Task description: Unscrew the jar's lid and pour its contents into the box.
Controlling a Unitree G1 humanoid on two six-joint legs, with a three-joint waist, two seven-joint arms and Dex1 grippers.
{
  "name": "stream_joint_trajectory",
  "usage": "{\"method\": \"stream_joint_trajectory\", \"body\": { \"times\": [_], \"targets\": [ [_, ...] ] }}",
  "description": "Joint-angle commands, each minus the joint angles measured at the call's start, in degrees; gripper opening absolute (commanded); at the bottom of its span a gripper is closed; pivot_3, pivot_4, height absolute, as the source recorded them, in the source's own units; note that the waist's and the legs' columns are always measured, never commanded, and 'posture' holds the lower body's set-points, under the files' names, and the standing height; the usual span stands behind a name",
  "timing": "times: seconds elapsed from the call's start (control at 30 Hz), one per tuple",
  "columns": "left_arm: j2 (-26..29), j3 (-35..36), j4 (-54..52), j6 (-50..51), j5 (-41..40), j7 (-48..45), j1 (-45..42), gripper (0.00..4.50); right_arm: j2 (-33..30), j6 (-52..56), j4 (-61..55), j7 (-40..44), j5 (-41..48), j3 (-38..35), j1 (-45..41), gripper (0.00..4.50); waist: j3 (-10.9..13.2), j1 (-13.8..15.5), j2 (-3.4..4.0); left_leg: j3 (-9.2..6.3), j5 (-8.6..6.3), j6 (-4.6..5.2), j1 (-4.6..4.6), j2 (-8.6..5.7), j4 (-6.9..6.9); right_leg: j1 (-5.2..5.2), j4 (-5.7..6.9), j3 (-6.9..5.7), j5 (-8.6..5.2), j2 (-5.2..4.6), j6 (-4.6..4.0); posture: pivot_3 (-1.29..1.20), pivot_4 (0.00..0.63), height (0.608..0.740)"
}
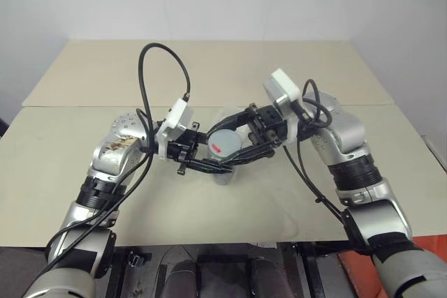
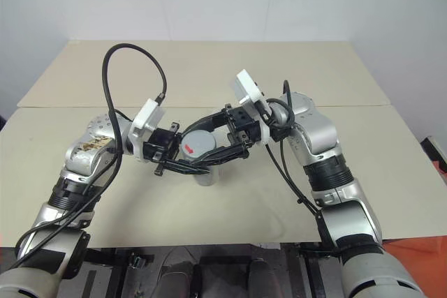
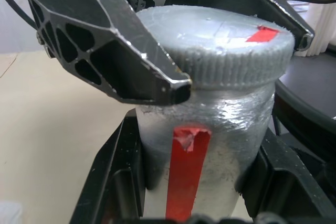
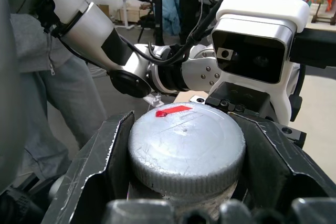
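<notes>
Beige counter (image 1: pixel 209 75) with a white wall behind. Most of the jar (image 3: pixel 210 145) is buried between the two pincers over the counter's middle, so can't make out any contents, and the box is a faint clear shape behind them. Left pincer (image 1: pixel 209 165) is clamped on the jar body. Right pincer (image 1: pixel 241 137) sits partly open, fingers hugging the lid (image 4: pixel 186 145). Both arms bend inward, wrists roughly level.
</notes>
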Motion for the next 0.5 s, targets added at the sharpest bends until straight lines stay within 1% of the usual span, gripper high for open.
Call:
{"method": "stream_joint_trajectory", "body": {
  "times": [0.03,0.07,0.2,0.3,0.4,0.5],
  "targets": [
    [1.45,3.01,-1.94,-0.49,-1.2,0.65,1.23,1.93,-1.79,1.28,-7.9,-6.22,-0.91,-3.06,3.14,4.33,0.0,0.2,0.0,-0.01,0.0,0.0,0.0,0.0,0.01,0.0,0.0,-0.01,0.0,-0.01,0.0,0.0,0.15,0.74],
    [1.99,3.68,-1.8,-0.35,-1.08,1.3,1.69,1.93,-2.32,2.59,-10.41,-8.83,-0.93,-3.77,4.48,4.47,0.0,0.29,0.0,-0.01,0.0,0.0,-0.01,0.0,0.0,0.01,-0.01,-0.03,0.0,-0.01,0.0,0.0,0.15,0.74],
    [3.91,6.62,-1.33,-0.61,-0.5,4.87,3.62,1.93,-4.92,7.57,-20.38,-19.14,-0.94,-7.03,11.19,4.47,0.0,0.25,0.0,-0.06,0.0,0.0,-0.08,-0.01,0.02,-0.03,-0.01,-0.07,0.0,-0.03,0.0,0.0,0.15,0.74],
    [4.17,8.81,-1.37,-0.95,0.26,9.05,5.58,1.93,-6.5,12.81,-27.35,-26.95,0.6,-10.26,15.24,4.47,0.0,0.16,0.0,-0.06,0.0,0.0,-0.06,-0.01,0.01,-0.03,-0.08,-0.06,0.0,-0.03,0.0,0.0,0.15,0.74],
    [2.74,8.58,-2.1,-0.82,1.91,13.74,6.7,1.93,-5.66,18.93,-34.04,-34.77,2.0,-10.91,15.13,4.47,0.0,0.03,0.0,-0.05,0.0,0.0,-0.04,-0.01,0.01,-0.03,-0.09,-0.04,0.0,-0.03,0.0,0.0,0.15,0.74],
    [1.73,7.76,-3.01,-0.47,1.75,14.66,6.72,1.93,-3.27,23.47,-36.43,-42.17,1.1,-9.15,12.83,4.47,0.0,-0.07,0.0,-0.06,0.0,0.0,-0.03,0.0,0.0,-0.05,-0.08,-0.04,0.0,-0.01,0.0,0.0,0.15,0.74]
  ]
}}
